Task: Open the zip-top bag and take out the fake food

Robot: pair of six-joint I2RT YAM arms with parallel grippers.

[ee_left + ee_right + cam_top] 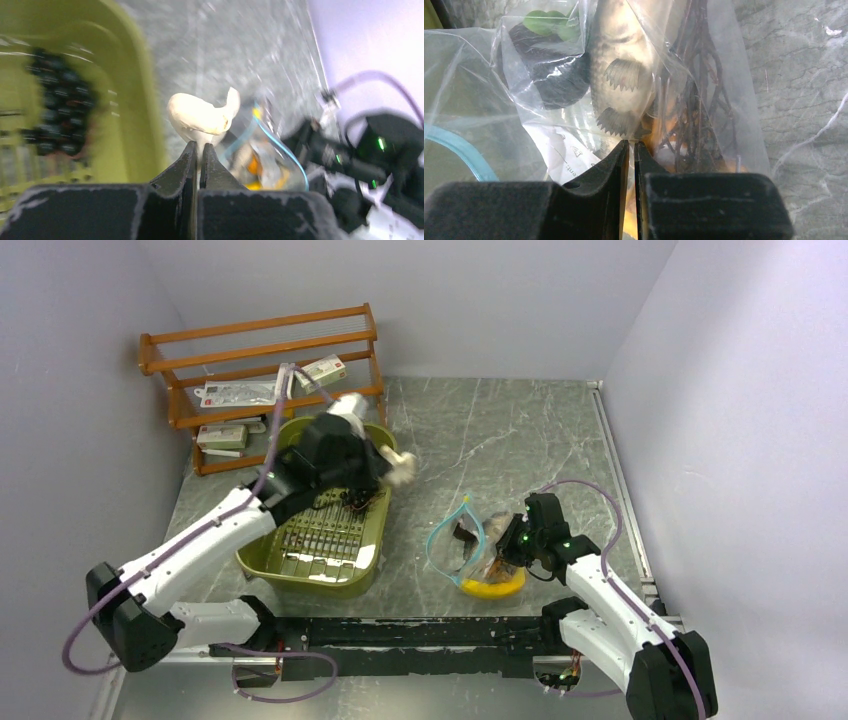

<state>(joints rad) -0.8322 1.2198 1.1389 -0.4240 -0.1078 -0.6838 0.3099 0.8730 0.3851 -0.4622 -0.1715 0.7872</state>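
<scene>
**Olive-green basket on the left, bag being emptied to its right**

Green plastic, slatted at the bottom, the basket [300, 580] sits on the grey marbled table [500, 430] and serves as the reference point for everything else. Above its right rim, the left gripper [385, 468] hovers with its fingers pressed together on the stem of the white mushroom [402, 468], which is held clear of the table. In the left wrist view the mushroom cap [202, 117] stands just over the fingertips, and the dark purple grapes [55, 107] lie inside the basket, blurred.

To the right of the basket, apart from it, the zip-top bag [470, 540] lies on the table with its light blue zip strip [450, 525] gaping in a loop towards the basket. The right gripper [505, 545] is at the side of the bag farther from the basket. Its fingers are closed to a thin slit, pinching the clear film. The right wrist view shows the grey fish [621, 75] inside the bag just beyond the fingertips, beside a dark piece with green leaves [549, 65]. The yellow banana [492, 587] shows at the near end of the bag.

Behind the basket stands a wooden rack [258, 325].
</scene>
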